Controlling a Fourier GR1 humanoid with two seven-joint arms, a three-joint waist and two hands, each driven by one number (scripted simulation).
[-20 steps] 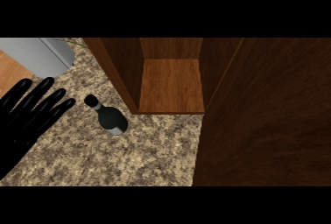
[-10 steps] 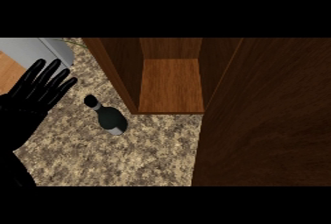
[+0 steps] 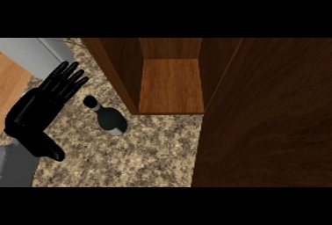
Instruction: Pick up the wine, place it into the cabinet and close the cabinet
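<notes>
Speckled brown and tan stone makes up the counter (image 3: 130,162), seen from high above. On it stands the wine (image 3: 107,116), a dark bottle with a black top. It stands up straight, so we look down on its cap and its round shoulders.

Just to the right of the bottle, and a bit farther back, is the cabinet (image 3: 168,83). It is made of brown wood and it is open. You can see its lighter wooden floor inside, with darker walls on each side. The bottle is outside the cabinet, near the front left corner of it, and it does not touch the wood.

A big dark brown cabinet door (image 3: 266,114) fills the right side of the view. It is swung open.

On the left is the left hand (image 3: 45,105). It is black, and its fingers are straight and spread wide, pointing up and away. It holds nothing. It is near the bottle, on the bottle's left, but there is a gap of bare counter between them. A grey forearm (image 3: 16,165) comes up from the bottom left corner.

At the far left there is a strip of light wood floor (image 3: 12,81), and a grey thing (image 3: 32,52) sits in the top left corner.

The right hand does not show.
</notes>
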